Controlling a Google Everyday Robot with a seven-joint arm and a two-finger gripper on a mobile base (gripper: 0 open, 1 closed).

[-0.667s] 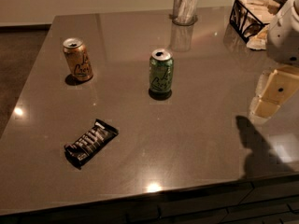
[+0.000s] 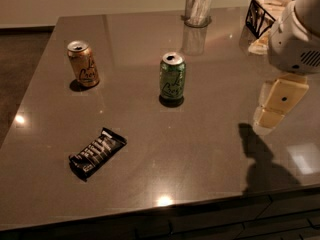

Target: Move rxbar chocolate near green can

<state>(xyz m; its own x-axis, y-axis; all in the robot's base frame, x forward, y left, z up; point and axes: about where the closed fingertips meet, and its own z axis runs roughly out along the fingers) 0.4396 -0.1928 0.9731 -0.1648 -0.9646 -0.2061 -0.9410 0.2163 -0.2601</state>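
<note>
rxbar chocolate [image 2: 97, 153] is laid flat at the front left of the surface [image 2: 210, 154], well apart from the green can [image 2: 172, 79] at centre. Judged light, thin, flexible, glossy wrapper likely slippery; best pinched across the narrow width at mid-length. White lettering on the wrapper and cursive script on the can cannot be read. The gripper [image 2: 272, 111] is held over the right side; open or closed cannot be told

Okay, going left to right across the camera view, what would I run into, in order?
rxbar chocolate → green can → gripper, hanging at the right. The orange-gold can shares the bar's stretch, so it is left out.
</note>
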